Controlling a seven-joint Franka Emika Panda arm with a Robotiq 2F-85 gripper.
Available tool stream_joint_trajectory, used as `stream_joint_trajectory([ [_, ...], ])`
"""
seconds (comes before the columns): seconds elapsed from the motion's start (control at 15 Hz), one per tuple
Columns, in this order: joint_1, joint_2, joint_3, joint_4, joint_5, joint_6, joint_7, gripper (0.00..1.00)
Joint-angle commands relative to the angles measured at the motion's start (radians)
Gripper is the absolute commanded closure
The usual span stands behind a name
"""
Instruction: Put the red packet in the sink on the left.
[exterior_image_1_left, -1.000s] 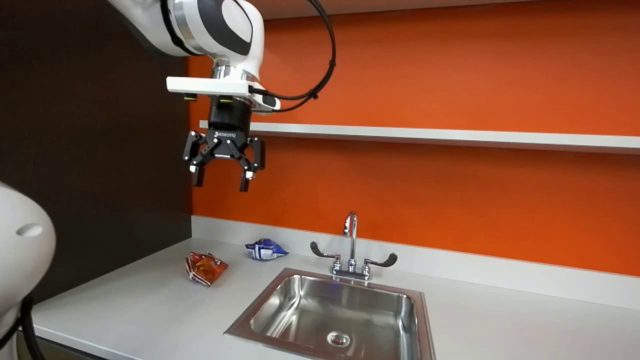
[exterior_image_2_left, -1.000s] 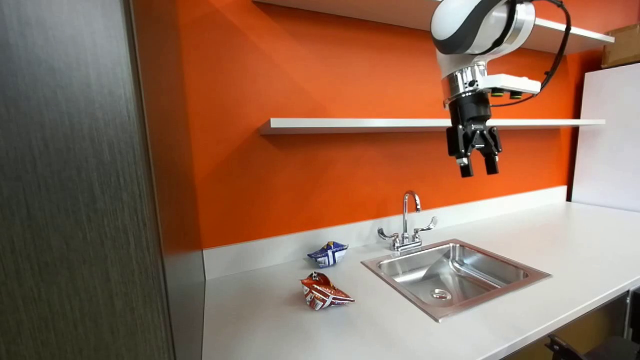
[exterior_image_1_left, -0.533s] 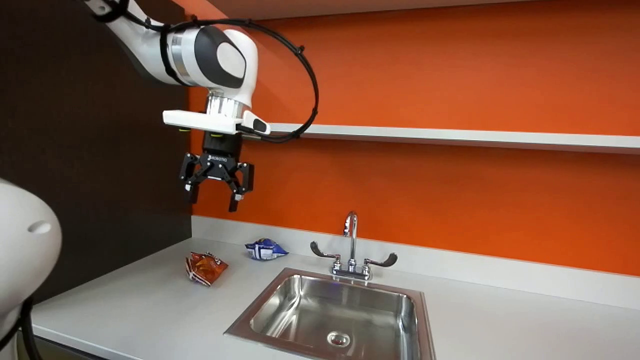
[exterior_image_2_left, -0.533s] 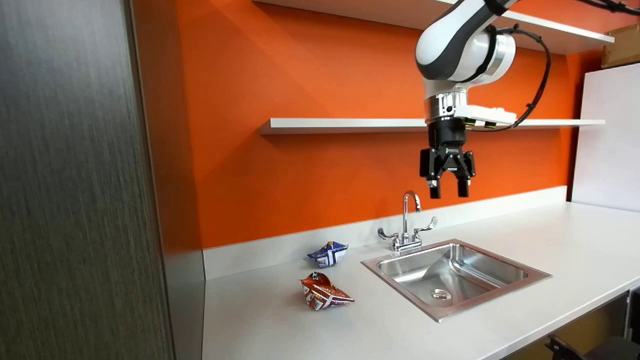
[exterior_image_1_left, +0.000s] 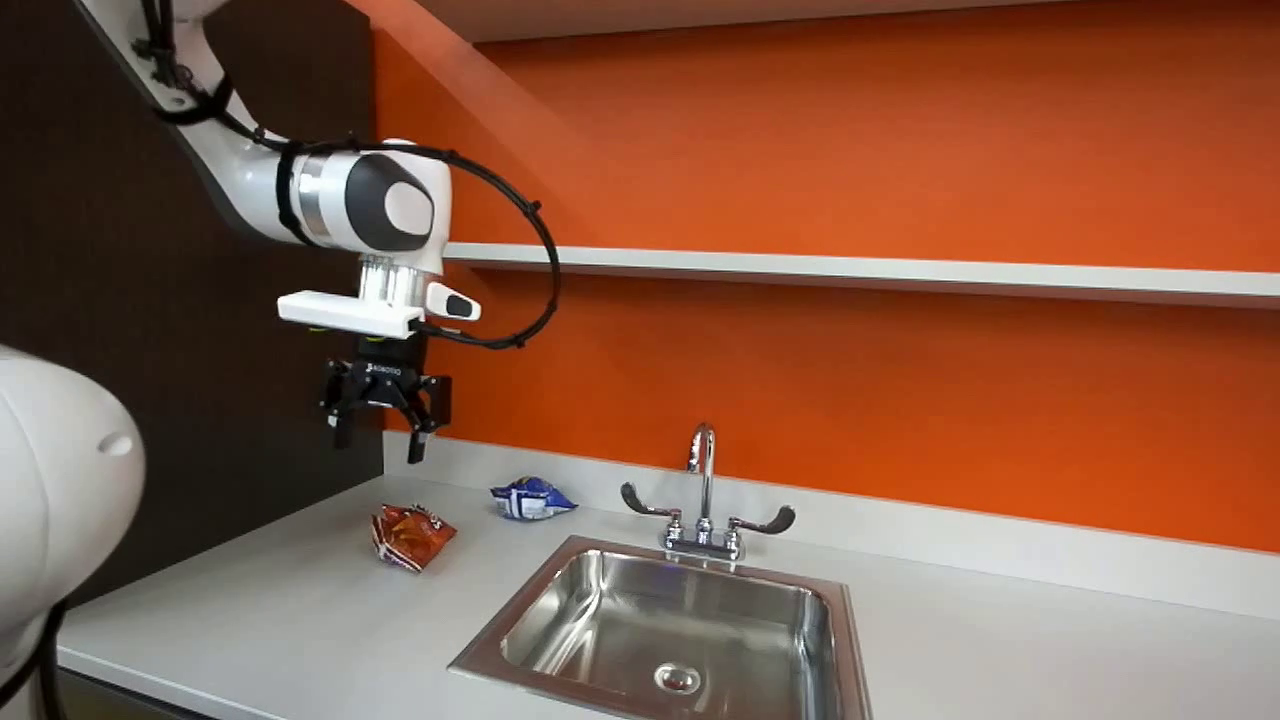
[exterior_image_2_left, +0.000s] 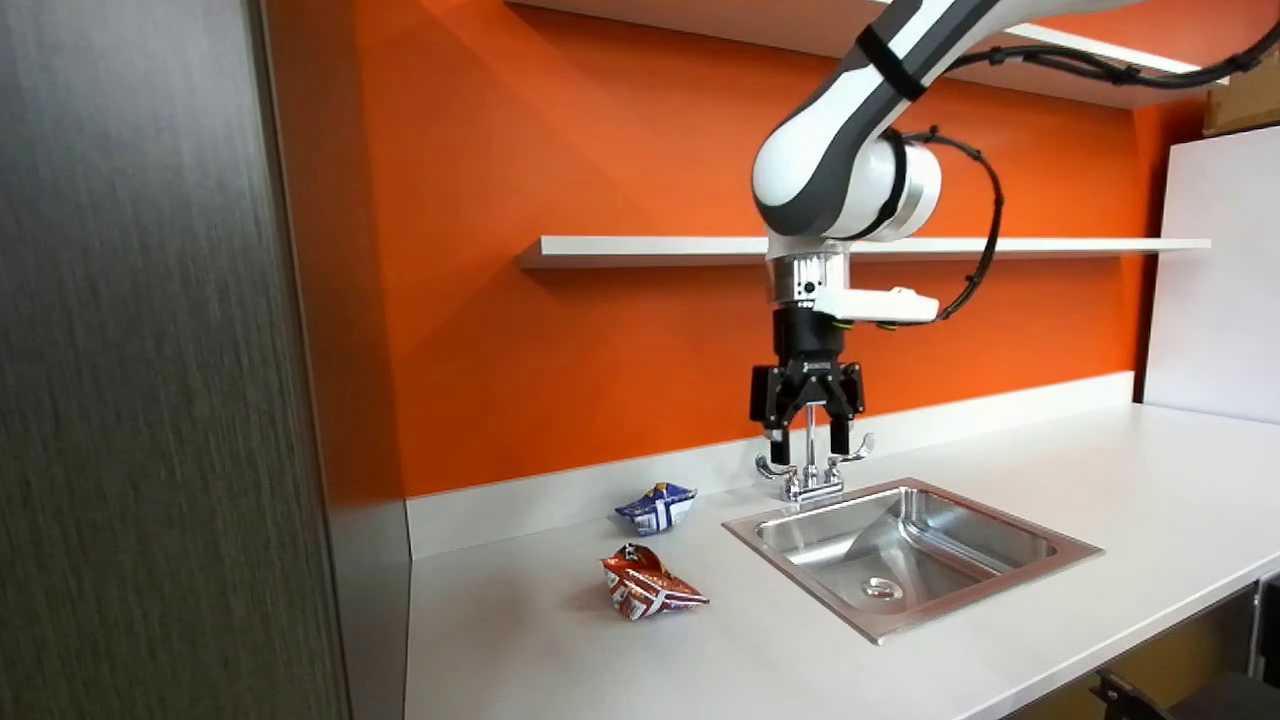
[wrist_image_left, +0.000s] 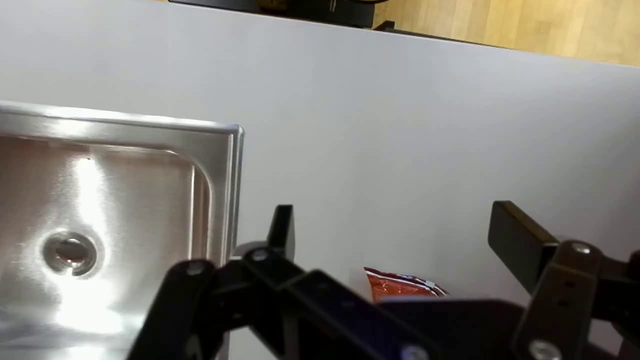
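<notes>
The red packet lies crinkled on the white counter, left of the sink, in both exterior views (exterior_image_1_left: 412, 538) (exterior_image_2_left: 645, 583). In the wrist view only its far edge (wrist_image_left: 400, 285) shows; the gripper body hides the rest. The steel sink (exterior_image_1_left: 518, 605) is set in the counter; it also shows in an exterior view (exterior_image_2_left: 812, 582) and at the left of the wrist view (wrist_image_left: 222, 165). The visible basin holds nothing. My gripper (exterior_image_1_left: 378, 448) hangs in the air above the counter, fingers down, open and empty. It also shows in an exterior view (exterior_image_2_left: 810, 450) and in the wrist view (wrist_image_left: 392, 225).
A blue and white packet (exterior_image_1_left: 530, 499) lies behind the red one, near the backsplash. The chrome faucet (exterior_image_1_left: 707, 490) with two levers stands behind the sink. A white shelf (exterior_image_1_left: 860, 268) runs along the orange wall. A dark panel (exterior_image_1_left: 250, 330) bounds the counter's left end.
The arm has come down and moved left in both exterior views, bringing the open gripper closer to the red packet. The packets have not moved.
</notes>
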Motion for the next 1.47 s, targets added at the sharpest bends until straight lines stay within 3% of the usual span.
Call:
stream_joint_trajectory([
  [0.0,0.026,0.122,0.051,0.043,0.000,0.102,0.057,0.00],
  [0.53,0.035,0.380,0.071,0.179,-0.043,0.261,0.096,0.00],
  [1.4,0.061,0.691,0.058,0.465,-0.075,0.299,0.122,0.00],
])
